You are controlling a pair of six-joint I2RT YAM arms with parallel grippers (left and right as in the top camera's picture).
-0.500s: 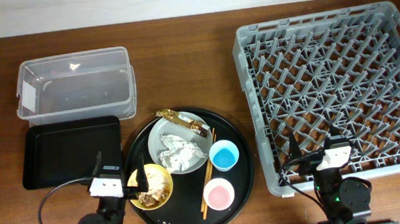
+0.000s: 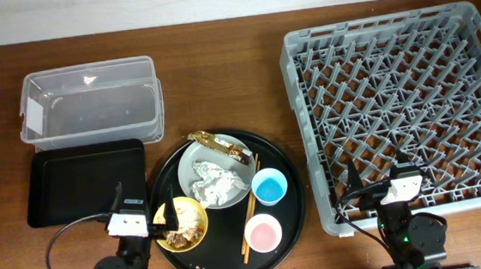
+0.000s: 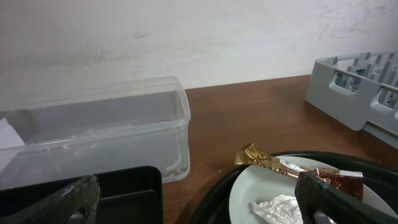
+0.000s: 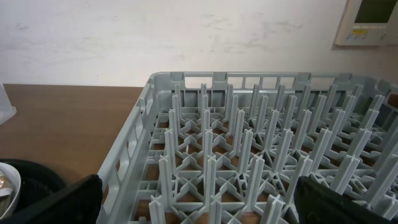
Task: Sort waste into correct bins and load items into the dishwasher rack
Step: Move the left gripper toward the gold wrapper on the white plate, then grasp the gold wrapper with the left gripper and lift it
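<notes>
Nothing has moved since the earlier overhead picture: both arms and all the things lie at the same places.

The left gripper (image 2: 145,212) sits at the near edge of the table (image 2: 219,76), and its two fingers are spread wide. One finger is over the black rectangular tray (image 2: 85,181), and the other is over the yellow bowl (image 2: 202,216). It holds nothing. The right gripper (image 2: 380,179) is also spread wide and empty, above the near left corner of the dishwasher rack (image 2: 401,96).

The rack stands on the right side of the table, and no item is in it. The clear tub (image 2: 90,99) stands at the far left, and the black rectangular tray lies just in front of it. Both look empty, except for a small pale mark on the tub that I cannot identify.

Between the bins and the rack lies the round black tray (image 2: 291,225). On it is the plate (image 2: 193,160), with the crumpled tissue (image 2: 219,186) in its middle and the gold-brown wrapper (image 2: 220,145) across its far rim. The yellow bowl touches the near left side of the plate and contains the brownish food scraps (image 2: 184,235). The blue cup (image 2: 269,186) stands upright to the right of the plate, and the pink cup (image 2: 263,233) is nearer, also upright. The chopsticks (image 2: 248,209) lie between the plate and the cups.
</notes>
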